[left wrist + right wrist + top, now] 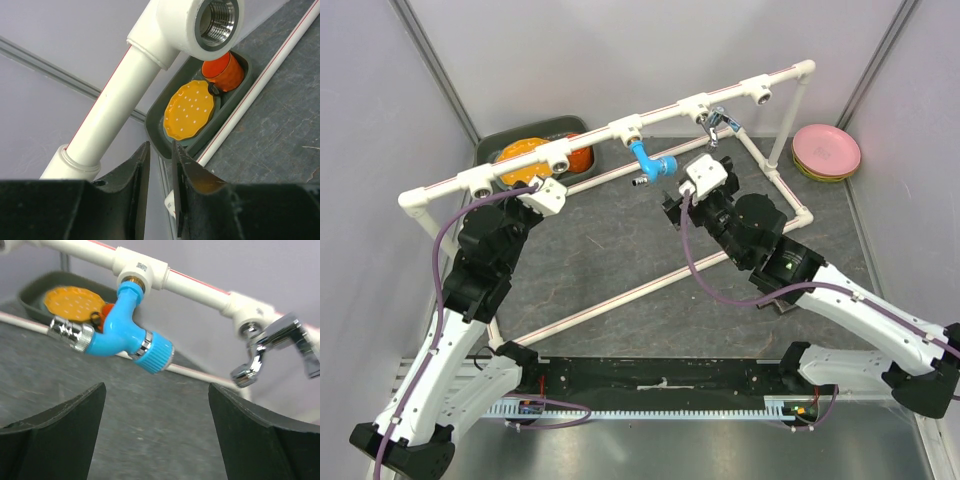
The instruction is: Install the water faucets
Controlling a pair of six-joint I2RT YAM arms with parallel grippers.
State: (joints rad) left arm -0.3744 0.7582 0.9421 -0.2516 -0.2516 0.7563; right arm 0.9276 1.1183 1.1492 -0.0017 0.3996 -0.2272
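Right gripper (156,395) spread wide, facing both mounted faucets.
It holds nothing; the blue faucet (120,330) hangs ahead, slightly left, its body slanting down-left from the pipe frame (200,282), the chrome faucet (270,347) ahead-right. The left gripper (160,150), jaws nearly together on nothing, sits under an empty tee socket (200,25), farther off; the right one is nearer.

In the right wrist view the chrome faucet (282,335) was blurred, and its handle ran off the right edge. From the left wrist, the white tee socket (190,30) covered the top of the orange cup (227,75). From above, the pipe frame (590,141) hid part of the dark tray (500,142).
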